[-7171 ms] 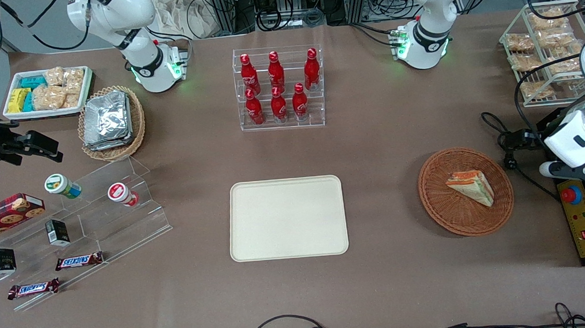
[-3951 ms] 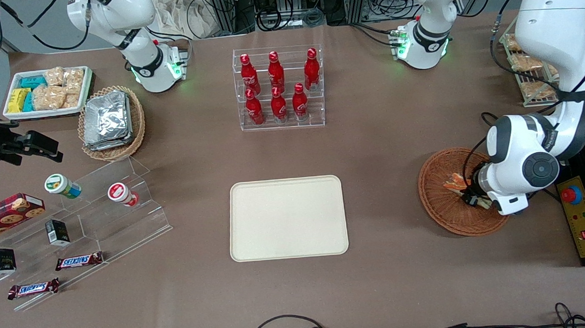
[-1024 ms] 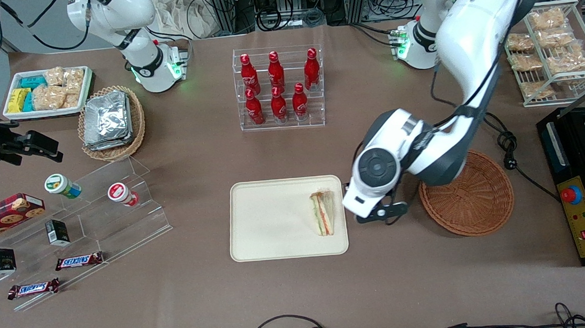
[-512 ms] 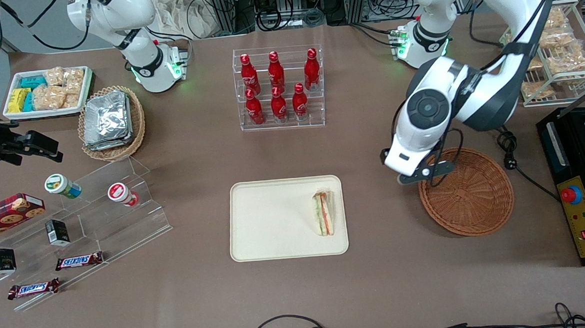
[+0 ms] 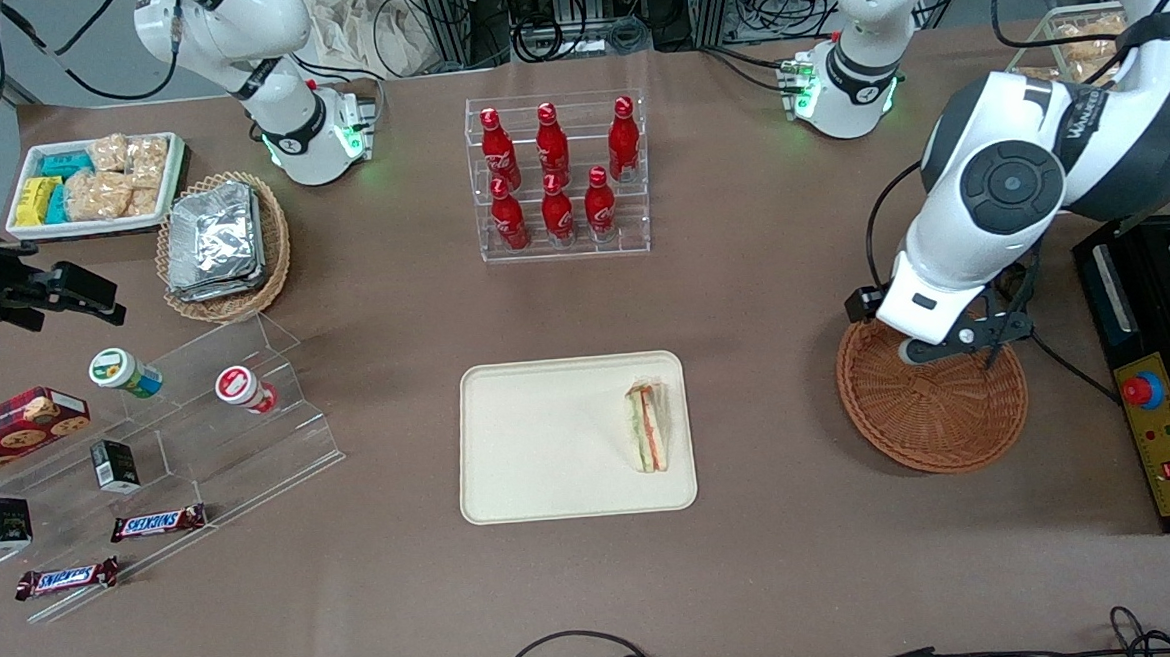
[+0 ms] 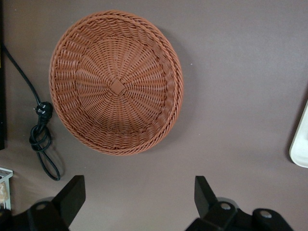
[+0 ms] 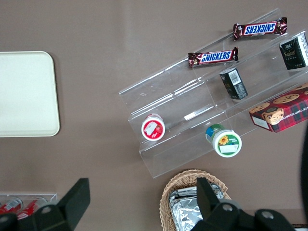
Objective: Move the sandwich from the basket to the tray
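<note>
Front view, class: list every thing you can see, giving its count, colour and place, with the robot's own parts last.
sandwich: one, white with orange and green layers, on the tray's working-arm end.
tray: one, cream, table middle.
basket: one, reddish-brown, toward the working arm's end; nothing in it.
bottles: six, red, in a clear rack farther from the front camera than the tray.
foil packets: a silver stack, in a tan basket toward the parked arm's end.
Snickers bars: two, brown, on the clear stand.
gripper: one, black, open, above the table beside the basket.

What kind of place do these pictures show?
Probably a robotics lab staged as a snack shop: a clear rack of red bottles, Snickers bars on acrylic steps, a cream tray. The open gripper hangs above the brown wicker basket.
</note>
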